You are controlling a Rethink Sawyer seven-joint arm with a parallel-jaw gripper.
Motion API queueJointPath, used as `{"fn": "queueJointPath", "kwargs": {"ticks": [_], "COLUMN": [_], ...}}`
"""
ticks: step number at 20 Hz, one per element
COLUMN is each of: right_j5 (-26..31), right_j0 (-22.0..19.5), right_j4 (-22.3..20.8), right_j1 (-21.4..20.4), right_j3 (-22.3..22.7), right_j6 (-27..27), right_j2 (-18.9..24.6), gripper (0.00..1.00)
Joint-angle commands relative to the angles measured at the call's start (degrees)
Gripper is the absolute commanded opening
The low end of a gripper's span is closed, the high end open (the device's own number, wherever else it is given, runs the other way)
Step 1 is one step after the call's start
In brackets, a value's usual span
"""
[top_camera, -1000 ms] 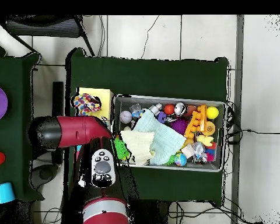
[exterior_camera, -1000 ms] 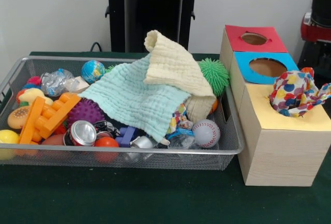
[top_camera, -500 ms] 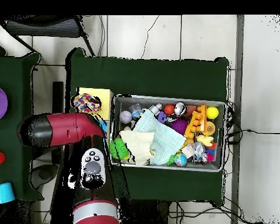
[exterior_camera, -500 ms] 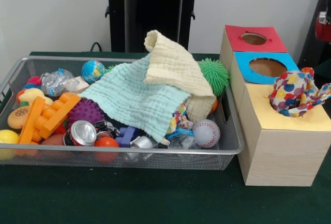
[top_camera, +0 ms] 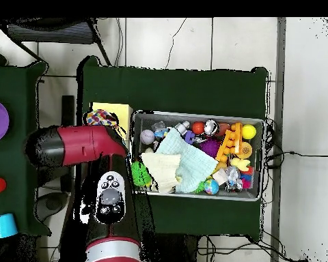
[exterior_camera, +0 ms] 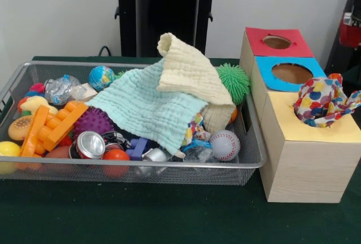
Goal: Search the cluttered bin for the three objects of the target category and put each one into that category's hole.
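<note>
muslin cloths: a mint green cloth (exterior_camera: 148,106) and a cream cloth (exterior_camera: 189,72) are draped over the middle of the wire mesh bin (exterior_camera: 141,165), heaped on the toys beneath, so part of the clutter is hidden from both views.
patterned cloth: a spotted multicolour cloth (exterior_camera: 324,100) is seen bunched in the hole of the yellow-topped box (exterior_camera: 307,159), part of it hanging out; it is judged to be only partly pushed in.
category holes: a blue-topped box (exterior_camera: 285,75) and a red-topped box (exterior_camera: 276,41) are lined up behind the yellow one, beside the bin, their round holes left open.
target things: cloth is judged to be the category, since a cloth sits in the yellow hole; the two muslins in the bin are taken as the ones left.
arm: the red arm (top_camera: 81,147) is seen in the overhead view over the boxes beside the bin, with only a red and black edge in the front view.
fingers: no gripper is shown in either view, so open or closed cannot be told.
other clutter: a green spiky ball (exterior_camera: 234,80), a baseball (exterior_camera: 224,144), a drinks can (exterior_camera: 89,144) and an orange toy block (exterior_camera: 53,125) are left lying around the cloths.
</note>
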Motion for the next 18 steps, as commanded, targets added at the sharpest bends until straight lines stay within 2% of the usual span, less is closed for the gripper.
{"fn": "queueJointPath", "kwargs": {"ticks": [1, 6, 11, 15, 18], "right_j5": [2.9, 3.9, 4.2, 4.8, 4.9], "right_j0": [-2.2, -2.9, -1.8, -0.5, -0.9], "right_j4": [-5.4, -6.1, -6.1, -7.0, -6.7], "right_j1": [4.0, 3.8, 3.1, 3.7, 4.6], "right_j3": [-2.5, -2.4, -2.0, -3.6, -3.7], "right_j6": [0.2, 0.1, 2.1, 2.8, 2.1], "right_j2": [-1.8, -1.3, -2.2, -4.1, -3.7], "gripper": [0.0, 0.0, 0.0, 0.0, 0.0]}}
